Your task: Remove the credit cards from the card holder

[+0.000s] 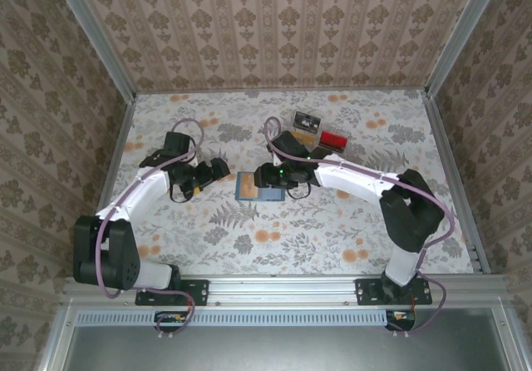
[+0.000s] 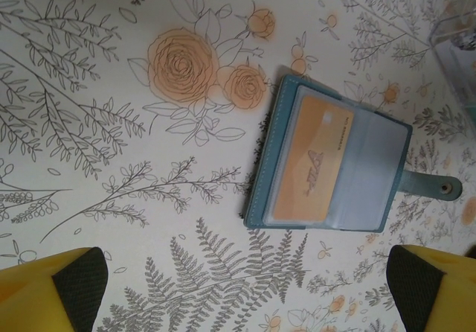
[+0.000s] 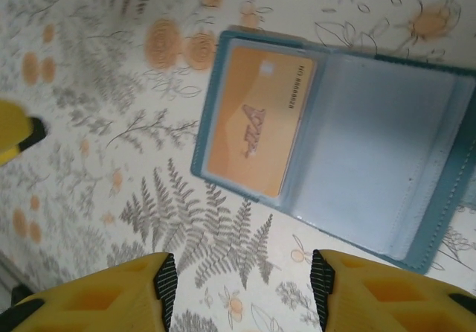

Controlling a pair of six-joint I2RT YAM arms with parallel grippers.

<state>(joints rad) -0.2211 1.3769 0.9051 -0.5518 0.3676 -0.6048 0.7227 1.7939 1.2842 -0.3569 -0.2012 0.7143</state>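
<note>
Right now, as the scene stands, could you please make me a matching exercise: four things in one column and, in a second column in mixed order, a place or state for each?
Things:
1. card holder
2. orange card
3. left gripper
4. red block

Places or states:
A. jaws wide apart, holding nothing
B. at the far side of the table
C. lying open, both panels flat
D. tucked inside the holder

Pairs: 1-C, 2-D, 3-A, 4-B
</note>
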